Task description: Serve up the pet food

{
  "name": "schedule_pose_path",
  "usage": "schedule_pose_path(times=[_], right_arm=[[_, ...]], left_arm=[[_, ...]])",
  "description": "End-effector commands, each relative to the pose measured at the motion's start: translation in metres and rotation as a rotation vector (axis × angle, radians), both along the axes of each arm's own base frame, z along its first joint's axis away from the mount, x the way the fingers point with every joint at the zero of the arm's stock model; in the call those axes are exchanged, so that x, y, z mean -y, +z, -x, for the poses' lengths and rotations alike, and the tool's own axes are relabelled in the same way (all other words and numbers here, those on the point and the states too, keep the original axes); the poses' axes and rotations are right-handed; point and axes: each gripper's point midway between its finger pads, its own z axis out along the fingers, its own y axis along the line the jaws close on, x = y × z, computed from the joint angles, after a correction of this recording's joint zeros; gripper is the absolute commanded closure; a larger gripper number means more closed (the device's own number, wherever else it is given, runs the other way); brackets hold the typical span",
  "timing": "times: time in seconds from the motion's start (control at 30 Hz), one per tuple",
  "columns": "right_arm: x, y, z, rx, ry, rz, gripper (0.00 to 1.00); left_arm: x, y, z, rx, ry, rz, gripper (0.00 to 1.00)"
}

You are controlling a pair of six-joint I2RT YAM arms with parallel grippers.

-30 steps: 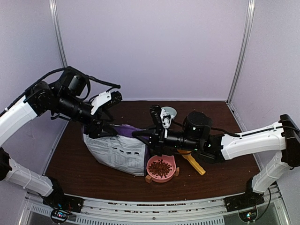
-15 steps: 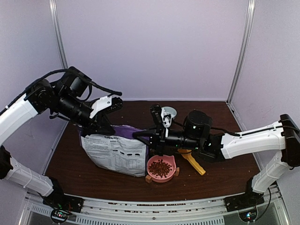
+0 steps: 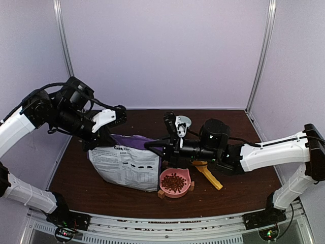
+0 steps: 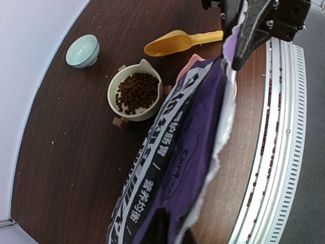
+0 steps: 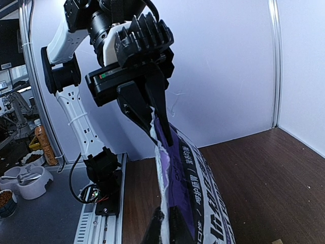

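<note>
The purple-and-white bag (image 3: 127, 163) stands on the table, stretched between both grippers. My left gripper (image 3: 95, 143) is shut on the top left of its torn rim; in the left wrist view its fingers (image 4: 170, 231) pinch the purple edge. My right gripper (image 3: 158, 147) is shut on the top right of the rim (image 5: 170, 229). Pet food (image 3: 174, 181) fills the pink bowl (image 3: 189, 179) just right of the bag. More pet food (image 4: 136, 91) lies in a cream bowl (image 4: 116, 81) seen in the left wrist view.
A yellow scoop (image 3: 209, 176) lies right of the pink bowl. A small pale teal bowl (image 3: 184, 121) stands at the back behind the right arm. The table's metal front rail (image 4: 277, 127) runs close to the bag.
My left gripper has moved leftward and closed on the bag's top left edge. The bag's mouth is now pulled taut and the bag stands straighter. The right arm has held still.
</note>
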Motion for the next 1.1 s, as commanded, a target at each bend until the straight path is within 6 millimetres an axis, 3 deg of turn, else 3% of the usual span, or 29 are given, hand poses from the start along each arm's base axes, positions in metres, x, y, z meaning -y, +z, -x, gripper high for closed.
schedule_pose_path(times=[0.0,0.13,0.27,0.43,0.57,0.63,0.7,0.83,1.0,1.07], right_arm=[[0.019,0.056,-0.006,0.070,-0.052,-0.144,1.00],[0.019,0.056,-0.007,0.070,-0.053,-0.148,1.00],[0.019,0.055,-0.008,0.068,-0.053,-0.147,1.00],[0.021,0.055,-0.009,0.067,-0.059,-0.153,1.00],[0.024,0.055,-0.010,0.067,-0.073,-0.158,1.00],[0.026,0.054,-0.011,0.068,-0.078,-0.157,1.00],[0.027,0.054,-0.011,0.068,-0.081,-0.158,1.00],[0.028,0.055,-0.010,0.067,-0.082,-0.159,1.00],[0.030,0.056,-0.010,0.072,-0.083,-0.162,1.00],[0.030,0.056,-0.009,0.073,-0.078,-0.163,1.00]], left_arm=[[-0.025,-0.008,-0.007,0.059,0.073,-0.090,1.00],[-0.038,-0.004,-0.012,0.109,0.117,-0.117,1.00],[-0.050,-0.004,-0.019,0.153,0.168,-0.152,0.86],[-0.060,-0.006,-0.026,0.192,0.208,-0.199,1.00],[-0.066,-0.007,-0.029,0.212,0.230,-0.218,1.00],[-0.069,-0.006,-0.033,0.229,0.250,-0.227,0.85],[-0.070,-0.006,-0.035,0.238,0.259,-0.236,0.82],[-0.074,-0.008,-0.038,0.250,0.272,-0.254,1.00],[-0.083,-0.004,-0.043,0.274,0.314,-0.271,1.00],[-0.086,0.000,-0.044,0.285,0.330,-0.265,0.94]])
